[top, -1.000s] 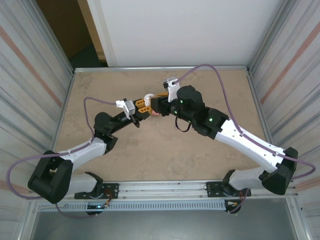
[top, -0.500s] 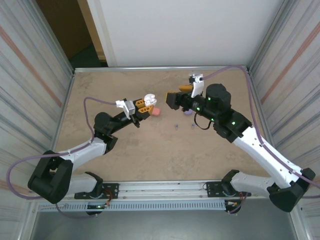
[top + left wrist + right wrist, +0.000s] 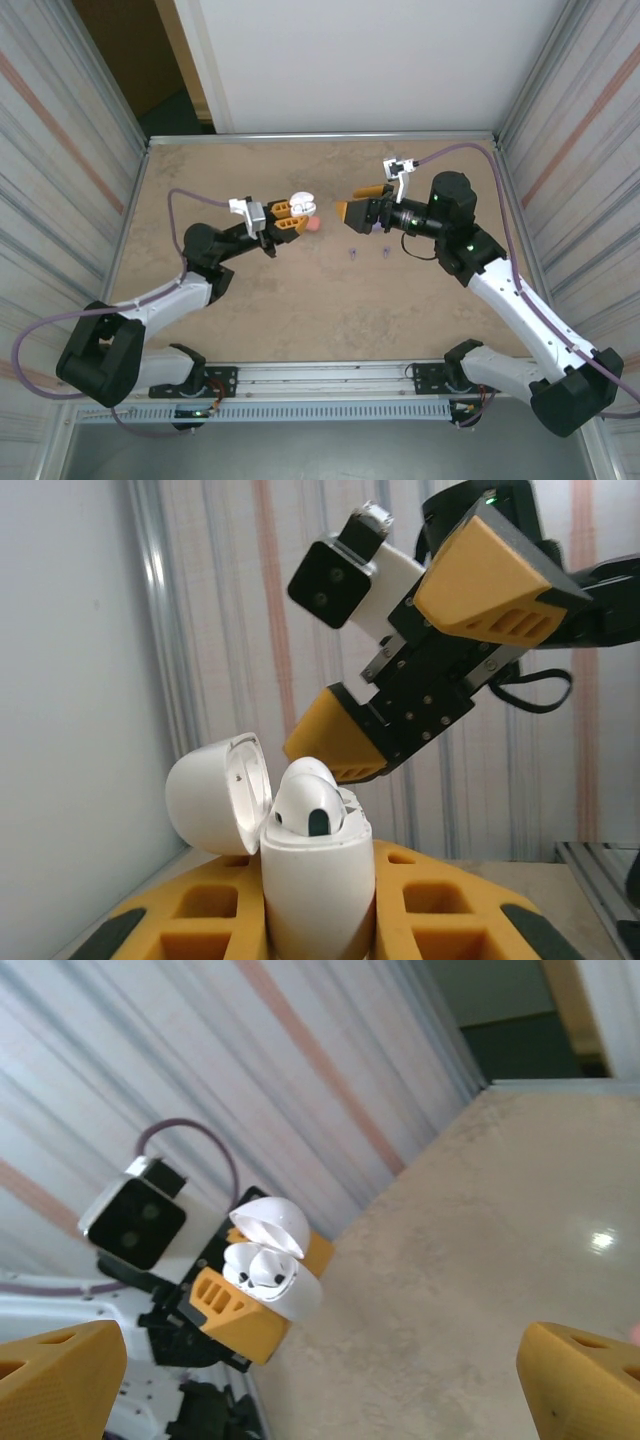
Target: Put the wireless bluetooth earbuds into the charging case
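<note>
1. The left pincer (image 3: 289,215), left of centre in the overhead view, is clenched on the white charging case (image 3: 301,205). Its yellow fingers (image 3: 490,900) grip the case's lower body from both sides.
2. In the left wrist view the case stands upright at the bottom centre. Its lid is swung open and tipped toward the left of the frame.
3. A white earbud (image 3: 308,805) sits in the mouth of the case, its rounded head poking above the rim.
4. The right pincer (image 3: 356,202), just right of centre in the overhead view, is released. Its jaws are spread wide and point toward the case, but stay apart from it.
5. In the right wrist view its yellow fingertips (image 3: 60,1380) sit in the two lower corners with nothing between them. The open case shows at middle left.
6. Two purple earbuds (image 3: 353,252) lie on the desk (image 3: 250,310) slightly below the right pincer, near each other but not touching.
7. A small pink object (image 3: 313,225) rests on the desk just below and right of the held case. It is too small to tell what it is.
</note>
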Motion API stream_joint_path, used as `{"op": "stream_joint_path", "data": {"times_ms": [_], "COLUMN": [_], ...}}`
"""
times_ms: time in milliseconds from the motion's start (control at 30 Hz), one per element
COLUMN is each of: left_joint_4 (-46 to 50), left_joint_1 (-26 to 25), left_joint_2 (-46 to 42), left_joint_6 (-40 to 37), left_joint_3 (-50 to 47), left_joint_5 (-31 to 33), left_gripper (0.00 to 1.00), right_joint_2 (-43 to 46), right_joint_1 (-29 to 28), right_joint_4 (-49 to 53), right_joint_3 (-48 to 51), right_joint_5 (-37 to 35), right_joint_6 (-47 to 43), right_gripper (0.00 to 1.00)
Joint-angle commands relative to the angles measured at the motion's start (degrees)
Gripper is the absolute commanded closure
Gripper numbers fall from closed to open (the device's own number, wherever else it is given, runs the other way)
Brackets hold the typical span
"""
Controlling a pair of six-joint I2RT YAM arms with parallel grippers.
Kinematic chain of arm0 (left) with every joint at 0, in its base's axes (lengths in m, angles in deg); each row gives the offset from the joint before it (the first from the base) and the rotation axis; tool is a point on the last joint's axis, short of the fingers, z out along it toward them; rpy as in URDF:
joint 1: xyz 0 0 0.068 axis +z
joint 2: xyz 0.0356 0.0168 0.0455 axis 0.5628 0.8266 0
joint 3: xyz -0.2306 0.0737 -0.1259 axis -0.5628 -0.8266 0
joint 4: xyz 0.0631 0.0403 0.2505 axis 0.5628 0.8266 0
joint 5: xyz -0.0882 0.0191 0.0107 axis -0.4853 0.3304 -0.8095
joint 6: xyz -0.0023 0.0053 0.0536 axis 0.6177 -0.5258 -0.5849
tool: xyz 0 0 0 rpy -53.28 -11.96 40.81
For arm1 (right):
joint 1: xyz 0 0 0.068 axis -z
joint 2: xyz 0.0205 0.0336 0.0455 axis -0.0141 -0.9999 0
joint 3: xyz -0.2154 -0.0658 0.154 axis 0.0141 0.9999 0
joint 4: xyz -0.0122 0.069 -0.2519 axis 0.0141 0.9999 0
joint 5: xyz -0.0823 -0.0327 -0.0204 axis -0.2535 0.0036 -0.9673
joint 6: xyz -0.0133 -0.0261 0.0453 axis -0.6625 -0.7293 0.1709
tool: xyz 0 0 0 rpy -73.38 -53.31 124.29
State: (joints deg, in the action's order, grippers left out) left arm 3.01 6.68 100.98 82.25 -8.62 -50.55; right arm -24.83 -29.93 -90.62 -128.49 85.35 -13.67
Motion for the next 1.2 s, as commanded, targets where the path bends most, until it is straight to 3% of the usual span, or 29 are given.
{"op": "stream_joint_path", "data": {"times_ms": [0, 233, 1167], "left_joint_4": [-4.0, -6.0, -3.5], "left_joint_1": [0.3, 0.3, 0.4], "left_joint_2": [1.6, 4.3, 5.3], "left_joint_6": [3.5, 6.5, 5.1], "left_joint_3": [3.0, 5.1, 6.0], "left_joint_5": [-6.2, -9.5, -9.8], "left_gripper": [1.0, 1.0, 1.0], "right_joint_2": [-1.5, -5.8, -11.3], "right_joint_1": [0.1, -1.6, -5.9], "right_joint_4": [-3.8, -3.1, -0.7], "right_joint_3": [-0.9, -4.6, -10.9], "right_joint_5": [6.7, 11.1, 12.5], "right_joint_6": [1.1, -1.4, -3.3], "right_gripper": [0.01, 0.01, 0.14]}}
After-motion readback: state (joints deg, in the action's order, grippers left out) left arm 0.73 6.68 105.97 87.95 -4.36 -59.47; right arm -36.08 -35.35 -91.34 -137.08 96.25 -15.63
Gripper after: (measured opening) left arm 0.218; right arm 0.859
